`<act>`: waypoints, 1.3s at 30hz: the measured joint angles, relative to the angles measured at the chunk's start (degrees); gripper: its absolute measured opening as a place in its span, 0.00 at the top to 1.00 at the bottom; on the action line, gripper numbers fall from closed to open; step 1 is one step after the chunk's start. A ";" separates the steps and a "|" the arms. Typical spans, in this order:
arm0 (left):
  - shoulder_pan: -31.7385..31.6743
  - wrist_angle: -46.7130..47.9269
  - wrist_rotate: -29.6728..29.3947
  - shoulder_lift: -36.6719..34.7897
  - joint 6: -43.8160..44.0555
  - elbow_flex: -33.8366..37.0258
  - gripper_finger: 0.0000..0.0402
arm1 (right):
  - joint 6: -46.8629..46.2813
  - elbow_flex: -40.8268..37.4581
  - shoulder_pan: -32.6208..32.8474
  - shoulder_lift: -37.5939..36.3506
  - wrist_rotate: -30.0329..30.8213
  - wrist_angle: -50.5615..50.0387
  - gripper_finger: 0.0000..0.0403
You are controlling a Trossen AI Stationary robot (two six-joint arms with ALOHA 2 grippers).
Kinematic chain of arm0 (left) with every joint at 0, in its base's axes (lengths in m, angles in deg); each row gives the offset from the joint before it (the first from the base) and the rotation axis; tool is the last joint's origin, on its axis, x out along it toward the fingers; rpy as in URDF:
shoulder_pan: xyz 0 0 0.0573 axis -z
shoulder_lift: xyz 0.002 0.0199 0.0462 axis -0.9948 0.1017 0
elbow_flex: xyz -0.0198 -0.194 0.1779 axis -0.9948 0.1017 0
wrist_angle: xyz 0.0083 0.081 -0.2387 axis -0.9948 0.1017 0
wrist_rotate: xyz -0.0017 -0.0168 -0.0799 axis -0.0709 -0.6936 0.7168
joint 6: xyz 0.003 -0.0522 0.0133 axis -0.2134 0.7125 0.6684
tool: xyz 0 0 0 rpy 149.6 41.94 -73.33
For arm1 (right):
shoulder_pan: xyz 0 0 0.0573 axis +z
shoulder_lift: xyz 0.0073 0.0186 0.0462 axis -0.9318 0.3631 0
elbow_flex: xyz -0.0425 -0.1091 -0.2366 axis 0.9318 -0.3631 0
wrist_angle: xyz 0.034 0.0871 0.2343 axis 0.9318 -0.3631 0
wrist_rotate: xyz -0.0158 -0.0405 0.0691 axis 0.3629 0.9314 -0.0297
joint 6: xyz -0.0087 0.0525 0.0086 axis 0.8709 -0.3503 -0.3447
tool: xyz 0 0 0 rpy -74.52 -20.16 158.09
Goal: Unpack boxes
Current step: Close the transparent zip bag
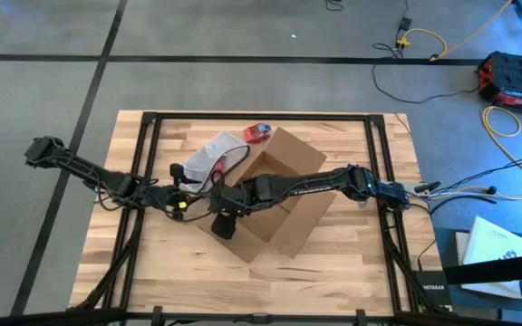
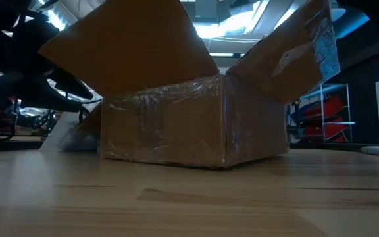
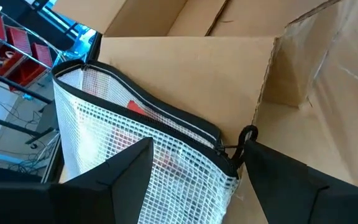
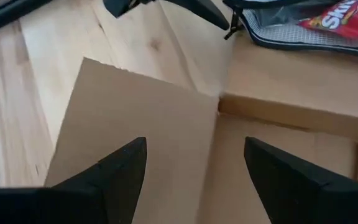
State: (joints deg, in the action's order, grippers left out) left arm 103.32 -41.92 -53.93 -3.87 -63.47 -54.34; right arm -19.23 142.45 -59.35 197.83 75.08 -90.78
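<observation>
The brown cardboard box point(image 1: 288, 195) stands open on the table's middle, with taped walls point(image 2: 189, 125) and raised flaps. A clear mesh bag point(image 1: 208, 156) with a black zipper edge and a red sweets packet inside lies at the box's far-left side, partly on a flap point(image 3: 185, 74). My left gripper point(image 3: 197, 186) is open, and its fingers stand either side of the bag's zipper end point(image 3: 229, 163). My right gripper point(image 4: 194, 174), reaching across the box from the right, is open above the near-left flap point(image 4: 142, 124). Its own fingers hide whether it touches the flap. My left gripper comes level from the table's left at the mesh bag's zipper end point(image 3: 219, 140), which fills the gap between its open fingers point(image 3: 126, 174). I cannot tell whether the fingers touch the bag. The bag rests on the cardboard flap.
A small red-and-blue object point(image 1: 258, 133) lies on the table at the box's far side. Black frame rails point(image 1: 377, 172) border the wooden table. Bare wood shows at the near edge point(image 1: 352, 263). Cables and a red case lie on the floor beyond the table.
</observation>
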 joint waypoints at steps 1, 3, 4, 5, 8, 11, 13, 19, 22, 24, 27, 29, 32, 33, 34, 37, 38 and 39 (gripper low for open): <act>0.00 -0.02 -0.08 0.00 -0.10 0.00 0.40 | 0.17 0.00 0.00 0.00 -0.12 0.40 0.36; 0.00 -0.03 -0.85 0.00 0.04 0.00 0.40 | 0.17 0.00 0.00 0.00 -0.28 1.26 0.36; 0.00 -0.04 -1.48 0.00 0.16 0.00 0.40 | 0.19 0.00 0.00 0.00 -0.30 1.73 0.36; 0.00 -0.05 -1.99 0.00 0.22 0.00 0.40 | 0.21 0.00 0.00 0.00 -0.30 2.15 0.36; 0.00 -0.03 -2.40 0.00 0.24 0.00 0.40 | 0.63 0.00 -0.02 0.00 -0.30 2.91 0.36; 0.00 0.04 -2.40 0.00 0.09 0.00 0.40 | 1.71 0.00 -0.02 0.00 -0.32 2.42 0.36; 0.00 0.17 -2.40 0.00 0.09 0.00 0.40 | 1.81 0.00 -0.02 0.00 -0.32 1.48 0.36; 0.00 0.43 -2.51 0.00 0.31 0.00 0.40 | 1.77 0.00 0.00 0.00 -0.34 -0.97 0.36; 0.00 0.29 -3.37 0.07 0.91 0.00 0.40 | 1.77 0.00 0.00 0.00 -0.35 -2.27 0.36; 0.00 0.28 -3.43 0.10 0.96 0.00 0.40 | 1.77 0.00 0.00 0.00 -0.35 -2.64 0.36; 0.00 0.23 -3.48 0.36 0.99 0.00 0.40 | 1.77 0.00 0.00 0.00 -0.35 -2.76 0.36; 0.00 0.25 -3.50 0.89 1.05 0.00 0.40 | 1.76 0.00 0.00 0.00 -0.36 -2.81 0.36; 0.00 0.29 -3.56 1.91 1.11 0.00 0.40 | 1.75 0.00 0.00 0.00 -0.35 -2.85 0.36; 0.00 0.32 -3.73 2.16 1.12 0.00 0.40 | 1.75 0.00 0.00 0.00 -0.35 -2.83 0.36; 0.00 0.32 -4.14 2.35 1.21 0.00 0.40 | 1.75 0.00 -0.02 0.00 -0.35 -2.82 0.36; 0.00 -0.21 -5.64 2.49 1.45 0.00 0.40 | 1.73 0.00 -0.02 0.00 -0.33 -2.83 0.36; 0.00 -0.25 -5.89 2.49 1.52 0.00 0.40 | 1.68 0.00 -0.02 0.00 -0.32 -2.82 0.36; 0.00 -0.34 -6.09 2.49 1.62 0.00 0.40 | 1.60 0.00 -0.02 0.00 -0.30 -2.80 0.36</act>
State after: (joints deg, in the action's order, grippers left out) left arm 103.32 -42.26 -60.02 -1.38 -61.85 -54.34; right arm -17.62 142.45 -59.37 197.83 74.78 -93.59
